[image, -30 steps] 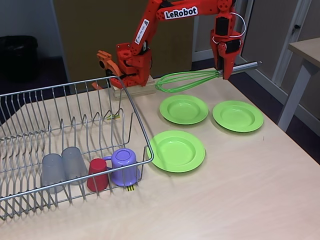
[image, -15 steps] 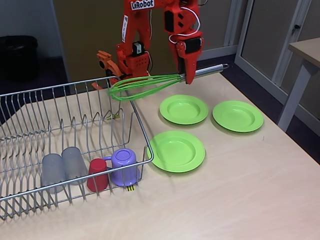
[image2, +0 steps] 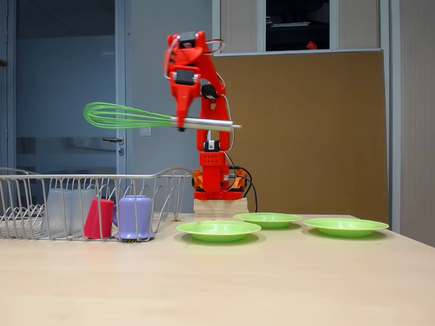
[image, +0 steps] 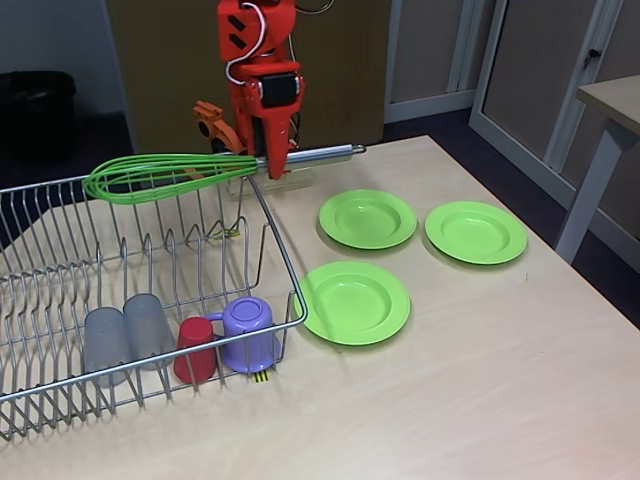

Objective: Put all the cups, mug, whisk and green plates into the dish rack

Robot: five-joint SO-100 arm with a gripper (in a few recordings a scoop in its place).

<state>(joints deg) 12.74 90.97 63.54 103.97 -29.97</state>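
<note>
My gripper is shut on the whisk, gripping its silver handle and holding it level in the air. Its green loops hang above the back right part of the dish rack. In the rack's front row stand two grey cups, a red cup and the purple mug, all upside down. Three green plates lie flat on the table right of the rack.
The arm's orange base stands on a wooden block at the table's back edge. Another table stands at the far right, off the work table. The table's front is bare wood.
The arm has swung left with the whisk: its loops went from over the back plates to above the rack. Cups, mug and plates have not moved.
</note>
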